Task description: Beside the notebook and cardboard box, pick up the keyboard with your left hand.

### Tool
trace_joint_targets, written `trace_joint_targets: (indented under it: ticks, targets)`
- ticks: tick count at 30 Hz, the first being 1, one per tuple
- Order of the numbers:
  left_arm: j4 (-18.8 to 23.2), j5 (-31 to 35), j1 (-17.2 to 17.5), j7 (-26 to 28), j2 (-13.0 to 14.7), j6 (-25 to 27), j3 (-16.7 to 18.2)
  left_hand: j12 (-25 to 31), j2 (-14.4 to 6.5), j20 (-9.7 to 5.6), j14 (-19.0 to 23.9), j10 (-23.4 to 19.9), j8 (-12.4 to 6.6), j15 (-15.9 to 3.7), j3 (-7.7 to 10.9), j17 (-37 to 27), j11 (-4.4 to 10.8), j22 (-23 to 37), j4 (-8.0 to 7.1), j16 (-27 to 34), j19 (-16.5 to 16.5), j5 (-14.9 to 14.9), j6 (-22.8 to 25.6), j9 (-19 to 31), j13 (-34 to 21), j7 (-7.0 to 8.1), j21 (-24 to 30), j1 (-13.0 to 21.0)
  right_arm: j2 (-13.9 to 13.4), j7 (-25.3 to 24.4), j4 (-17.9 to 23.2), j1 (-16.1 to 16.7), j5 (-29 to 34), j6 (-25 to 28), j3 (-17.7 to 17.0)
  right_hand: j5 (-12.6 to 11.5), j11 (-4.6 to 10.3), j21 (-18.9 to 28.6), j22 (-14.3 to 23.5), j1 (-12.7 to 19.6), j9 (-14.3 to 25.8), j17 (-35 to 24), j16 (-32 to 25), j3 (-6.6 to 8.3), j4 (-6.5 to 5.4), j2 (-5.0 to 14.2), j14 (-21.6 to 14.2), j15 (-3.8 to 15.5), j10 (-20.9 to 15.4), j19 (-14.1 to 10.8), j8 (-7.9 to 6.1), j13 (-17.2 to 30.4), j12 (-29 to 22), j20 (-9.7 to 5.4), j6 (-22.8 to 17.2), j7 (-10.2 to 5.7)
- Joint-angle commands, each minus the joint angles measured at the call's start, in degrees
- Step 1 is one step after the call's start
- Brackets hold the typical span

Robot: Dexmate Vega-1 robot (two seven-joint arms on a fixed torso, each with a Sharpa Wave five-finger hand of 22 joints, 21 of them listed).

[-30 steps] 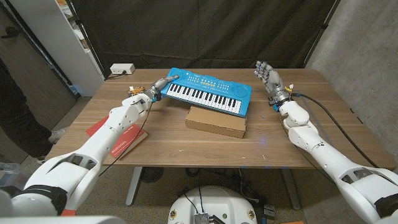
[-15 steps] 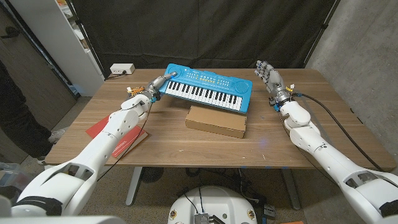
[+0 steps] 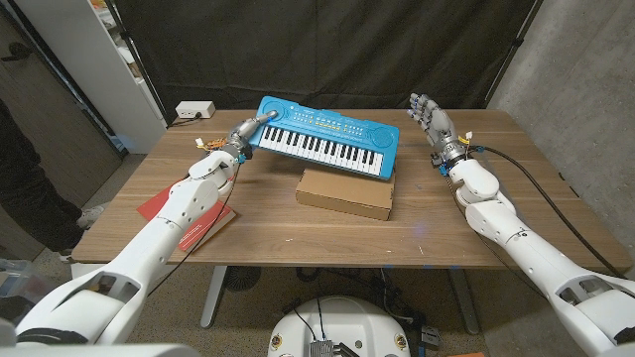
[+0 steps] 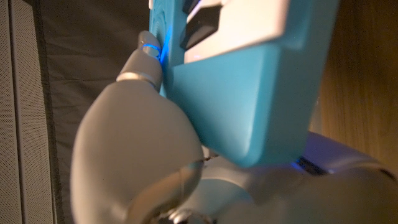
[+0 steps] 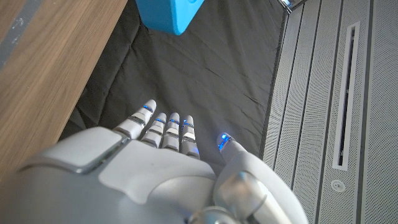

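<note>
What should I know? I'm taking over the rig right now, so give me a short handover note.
Left hand grips the keyboard by its left end; it is lifted, tilted, above the box.
Right hand is open, raised over the table's right side, holding nothing.
Notebook lies under the left arm near the front left edge.
Done: grasp and lift.
Left: probably just hold it steady; the single-end grip looks prone to tipping.

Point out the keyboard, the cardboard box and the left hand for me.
keyboard (image 3: 327, 147): head view, on its white keys.
cardboard box (image 3: 345, 192): head view, middle of its top face.
left hand (image 3: 250, 134): head view, on the fingers gripping the keyboard's end.
</note>
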State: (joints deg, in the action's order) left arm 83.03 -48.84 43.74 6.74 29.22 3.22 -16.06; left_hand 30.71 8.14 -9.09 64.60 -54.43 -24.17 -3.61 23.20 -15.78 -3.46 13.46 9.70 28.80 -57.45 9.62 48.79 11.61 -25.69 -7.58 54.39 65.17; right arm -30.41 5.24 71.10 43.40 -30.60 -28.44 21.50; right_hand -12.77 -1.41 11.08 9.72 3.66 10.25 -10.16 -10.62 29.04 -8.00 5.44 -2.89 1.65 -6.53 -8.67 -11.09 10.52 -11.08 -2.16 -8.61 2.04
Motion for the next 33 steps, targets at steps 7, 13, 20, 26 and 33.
trace_joint_targets:
  ticks: [7, 13, 20, 26, 33]
  targets:
    - [6.0, 1.5, 3.7, 3.7, 1.4, -4.5, 1.6, -0.3, -12.3, -1.6, 9.4, -5.9, 0.14, -8.71, 0.24, -0.5, 5.32, -0.1, -0.44, 0.2, 0.6, 0.3, 10.6, 0.2, -0.3, 0.46, 1.0, 11.7, -1.6, -1.6, 3.4, 1.0, 0.6, 1.6, -0.8, -0.3, 0.05, 0.5, 0.1, 0.5, 0.3, 0.0, -0.3, 0.53, 0.13, 3.05, -0.9, 0.1, -0.5, -0.8, -0.25, 0.2, -0.2, -5.52, -0.7, 0.11]
    - [7.8, 2.7, 4.6, 5.2, 1.8, -6.0, 2.1, -0.5, -12.3, -1.58, 9.5, -5.9, 0.24, -8.71, 0.23, -0.6, 5.47, -0.2, -0.47, 0.2, 0.8, 0.3, 10.7, 0.2, -0.4, 0.55, 1.5, 11.7, -2.0, -1.9, 4.2, 1.4, 0.5, 2.1, -1.1, -0.3, 0.05, 0.5, 0.1, 0.6, 0.4, 0.0, -0.3, 0.58, 0.12, 3.09, -1.0, 0.1, -0.5, -0.9, -0.23, 0.2, -0.2, -5.5, -0.7, 0.08]
    - [9.6, 4.3, 5.5, 7.0, 2.2, -7.5, 2.6, -0.6, -12.3, -1.57, 9.6, -6.0, 0.4, -8.73, 0.23, -0.7, 5.59, -0.3, -0.47, 0.1, 0.9, 0.3, 10.7, 0.2, -0.5, 0.67, 1.8, 11.7, -2.3, -2.2, 4.8, 1.6, 0.6, 2.4, -1.3, -0.3, 0.09, 0.5, 0.1, 0.5, 0.4, 0.0, -0.3, 0.62, 0.1, 3.11, -1.0, 0.12, -0.5, -0.9, -0.19, 0.2, -0.2, -5.55, -0.7, 0.04]
    - [10.9, 5.4, 5.7, 8.1, 2.6, -8.1, 3.0, -0.8, -12.2, -1.55, 9.6, -6.1, 0.51, -8.7, 0.22, -0.8, 5.57, -0.4, -0.49, 0.1, 1.1, 0.4, 10.8, 0.2, -0.6, 0.78, 2.3, 11.7, -2.6, -2.5, 5.0, 1.4, 0.9, 2.7, -1.4, -0.2, 0.17, 0.5, 0.1, 0.5, 0.4, 0.0, -0.2, 0.65, 0.09, 3.1, -1.0, 0.13, -0.6, -0.9, -0.17, 0.2, -0.2, -5.53, -0.7, 0.05]
    - [12.0, 6.3, 5.5, 8.8, 2.9, -8.5, 3.4, -1.0, -12.2, -1.54, 9.5, -6.0, 0.67, -8.69, 0.22, -0.9, 5.57, -0.5, -0.54, 0.0, 1.4, 0.4, 10.9, 0.2, -0.8, 0.8, 2.7, 11.7, -2.9, -2.7, 5.2, 1.2, 1.2, 2.9, -1.5, -0.2, 0.05, 0.5, 0.1, 0.5, 0.4, 0.0, -0.2, 0.67, 0.08, 3.08, -1.1, 0.11, -0.6, -1.0, -0.15, 0.2, -0.1, -5.53, -0.8, 0.12]
